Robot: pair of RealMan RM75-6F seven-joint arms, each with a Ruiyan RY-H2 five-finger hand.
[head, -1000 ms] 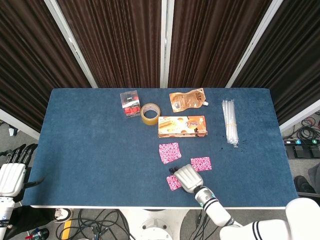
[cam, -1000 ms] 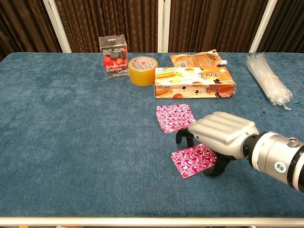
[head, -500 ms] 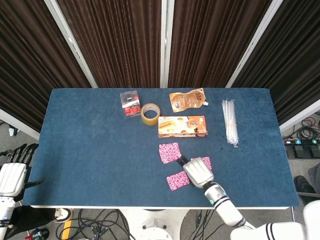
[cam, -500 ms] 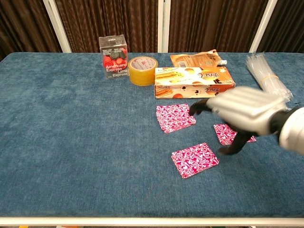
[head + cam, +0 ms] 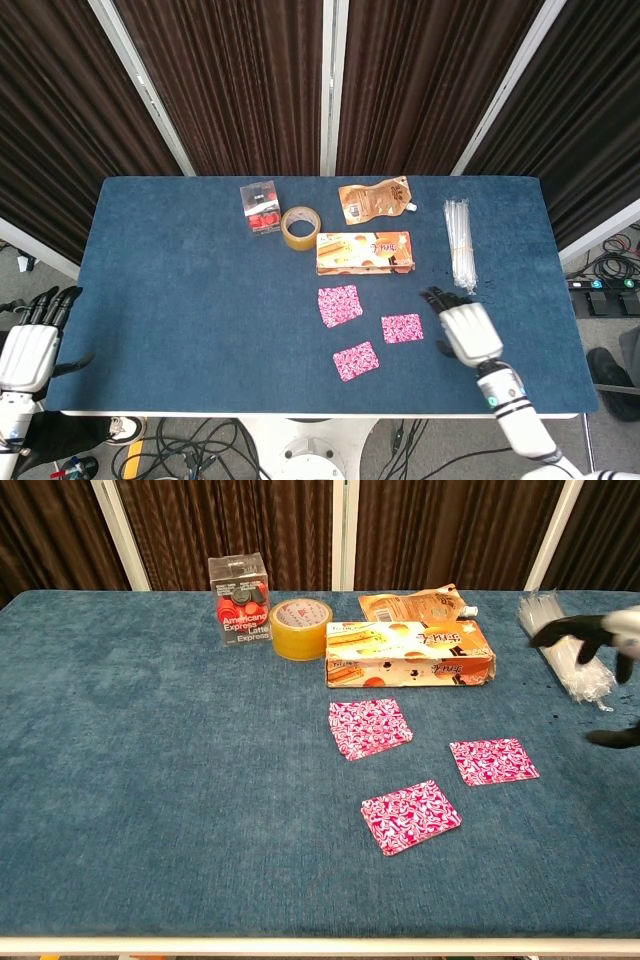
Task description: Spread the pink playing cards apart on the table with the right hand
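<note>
Three pink playing cards are being shown lying apart on the blue table [image 5: 180, 300], none touching another: the upper card [image 5: 339, 305] nearest the snack box [image 5: 365, 252], the right card [image 5: 402, 327], and the near card [image 5: 355, 360] closest to the table's front edge. The right hand [image 5: 468, 331] is being held above the cloth just to the right of the right card, so all three cards are lying to its left, the right card nearest and its long axis running roughly left-to-right toward the hand. Its fingers are being kept apart with nothing between them. The left hand [image 5: 28, 345] is being held off the table's left front corner, well apart from the cards, fingers apart and holding nothing. In the chest view only dark fingertips [image 5: 565, 630] of the right hand are being caught at the frame's right edge, overlapping the bundle of clear straws [image 5: 458, 243]; whether they are touching it cannot be told. The spread is being judged largely done.
</note>
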